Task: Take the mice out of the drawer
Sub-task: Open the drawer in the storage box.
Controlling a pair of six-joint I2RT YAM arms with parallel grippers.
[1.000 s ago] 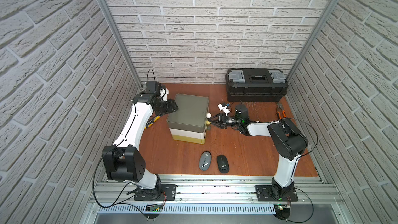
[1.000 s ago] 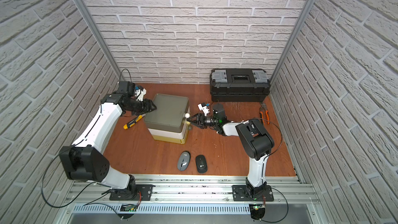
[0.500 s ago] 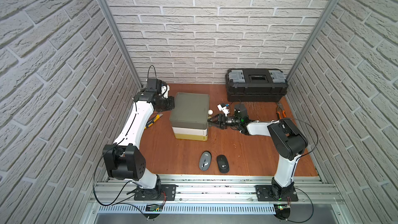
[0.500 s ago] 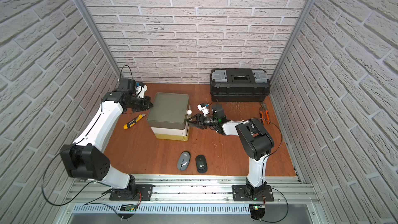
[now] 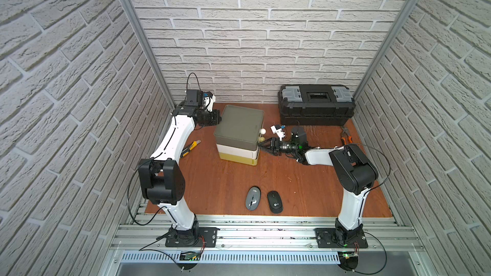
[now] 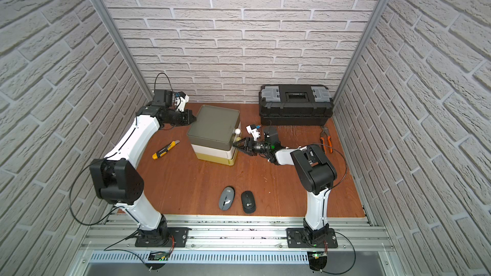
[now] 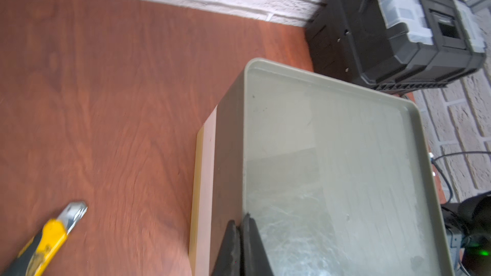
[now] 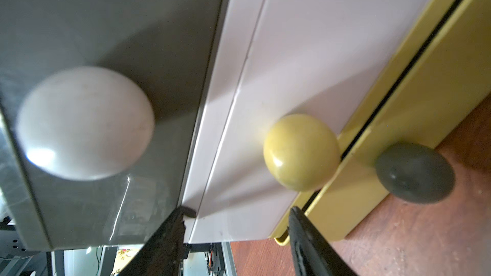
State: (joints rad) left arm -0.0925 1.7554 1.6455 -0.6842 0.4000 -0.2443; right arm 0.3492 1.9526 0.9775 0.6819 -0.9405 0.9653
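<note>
Mice [image 5: 253, 198] lie out front. Shut left jaws steady the drawers [image 5: 237, 128]; open, empty right jaws face the yellow knob [image 8: 301, 152].

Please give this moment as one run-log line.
left hand: shut, at left edge of olive-topped plastic drawer box | right hand: open, before round yellow knob | out: grey oval mouse, black oval mouse

The drawer unit [image 5: 239, 126] has olive-grey, white and yellow tiers, bearing a white knob [image 8: 85, 123], yellow knob [image 8: 301, 152] and dark grey knob [image 8: 414, 172]. On the red-brown wood-grain table [image 5: 225, 181]: a grey mouse [image 5: 253, 198] with dark stripe, a black mouse [image 5: 274, 202] with white logo, a yellow-black utility knife [image 5: 190, 149].
</note>
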